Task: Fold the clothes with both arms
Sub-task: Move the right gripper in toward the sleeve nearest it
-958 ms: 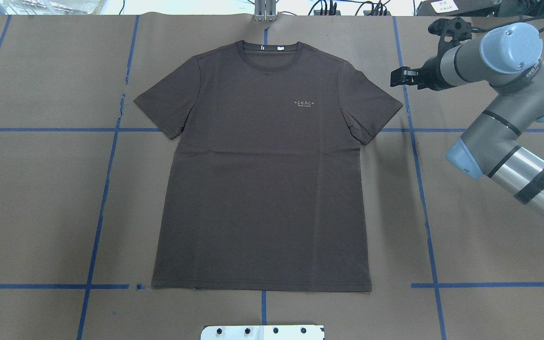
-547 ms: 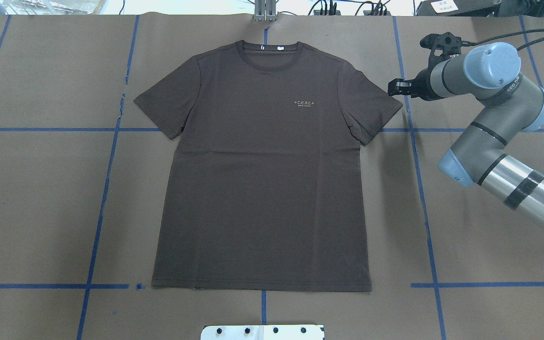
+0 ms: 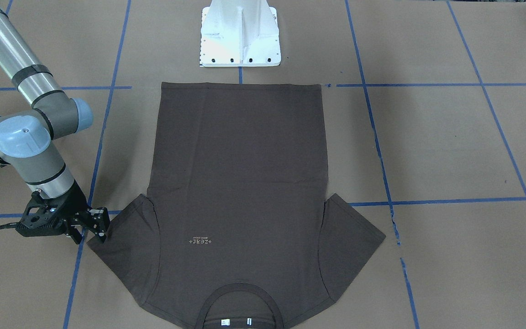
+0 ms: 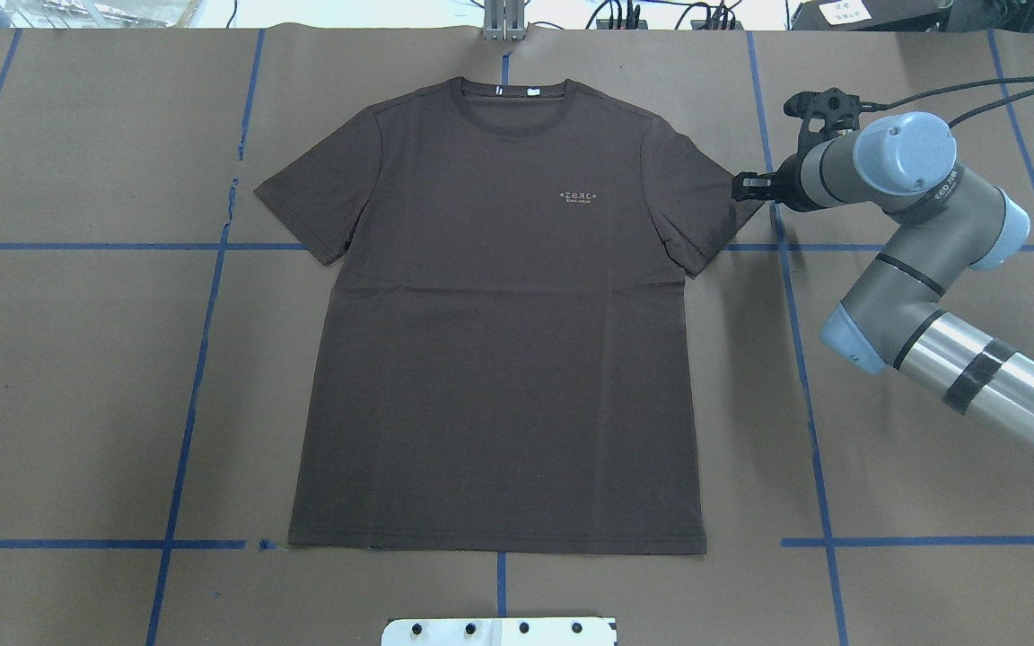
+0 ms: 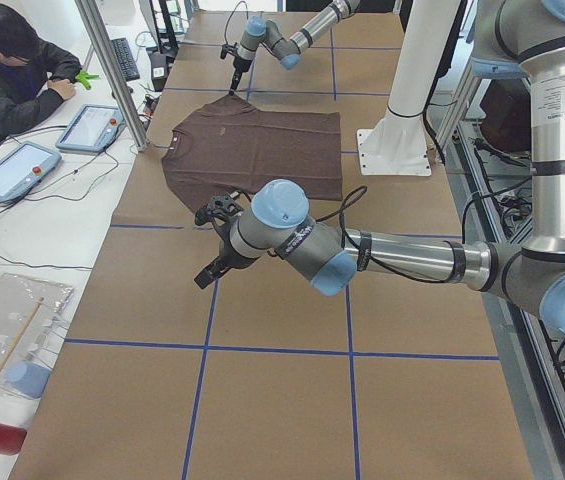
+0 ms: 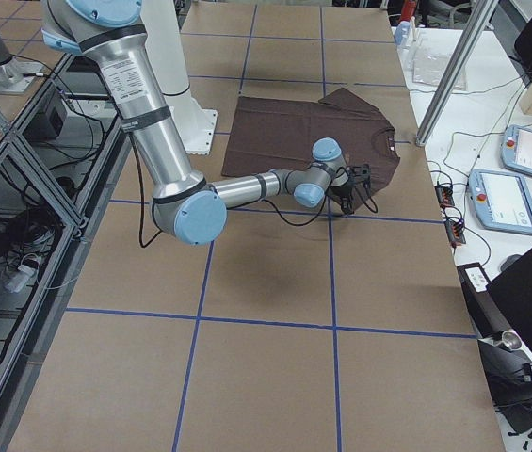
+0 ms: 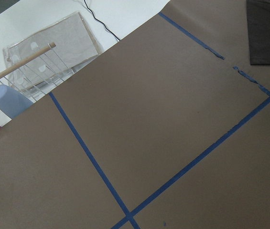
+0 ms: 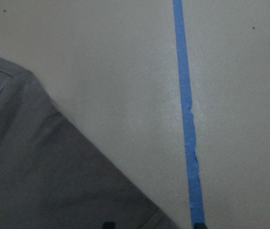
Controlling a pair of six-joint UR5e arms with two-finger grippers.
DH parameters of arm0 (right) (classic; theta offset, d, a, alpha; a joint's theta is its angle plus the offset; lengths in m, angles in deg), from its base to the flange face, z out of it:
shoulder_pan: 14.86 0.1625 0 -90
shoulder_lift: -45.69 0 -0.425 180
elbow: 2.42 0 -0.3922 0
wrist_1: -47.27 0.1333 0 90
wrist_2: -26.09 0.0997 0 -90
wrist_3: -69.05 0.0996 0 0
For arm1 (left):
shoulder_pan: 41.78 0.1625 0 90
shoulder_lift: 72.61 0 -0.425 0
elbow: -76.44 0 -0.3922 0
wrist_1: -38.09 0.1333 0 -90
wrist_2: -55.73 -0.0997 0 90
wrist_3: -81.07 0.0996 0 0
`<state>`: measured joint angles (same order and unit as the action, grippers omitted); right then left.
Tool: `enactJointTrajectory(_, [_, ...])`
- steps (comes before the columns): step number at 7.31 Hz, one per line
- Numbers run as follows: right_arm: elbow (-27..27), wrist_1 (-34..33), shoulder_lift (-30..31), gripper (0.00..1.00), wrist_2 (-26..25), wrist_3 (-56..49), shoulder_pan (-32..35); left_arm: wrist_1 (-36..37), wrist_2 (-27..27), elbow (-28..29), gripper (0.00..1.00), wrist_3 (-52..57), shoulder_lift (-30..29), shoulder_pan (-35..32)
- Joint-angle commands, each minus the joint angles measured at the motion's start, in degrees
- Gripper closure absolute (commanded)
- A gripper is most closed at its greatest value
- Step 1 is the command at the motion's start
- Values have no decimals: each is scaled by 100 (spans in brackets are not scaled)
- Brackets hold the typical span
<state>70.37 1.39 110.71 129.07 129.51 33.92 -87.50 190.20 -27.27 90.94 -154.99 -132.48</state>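
T-shirt (image 4: 499, 314); left claw (image 5: 204, 277) aperture unclear

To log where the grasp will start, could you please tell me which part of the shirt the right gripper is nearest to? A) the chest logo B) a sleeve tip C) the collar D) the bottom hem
B: in the overhead view the right gripper is right at the outer tip of the sleeve on its own side of the shirt.

Dark brown T-shirt (image 4: 499, 359), blue tape lines (image 4: 188, 431)
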Motion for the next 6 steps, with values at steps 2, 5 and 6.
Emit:
enactJointTrajectory(2, [-89,0,-16,39,-58,0,-44,-1,0,0,0,-3,2,0])
enactJointTrajectory(5, [-98,0,-16,47,-58,0,-53,-1,0,0,0,5,11,-9])
enactJointTrajectory(6, [-98,0,-34,72,-58,0,-53,-1,0,0,0,5,11,-9])
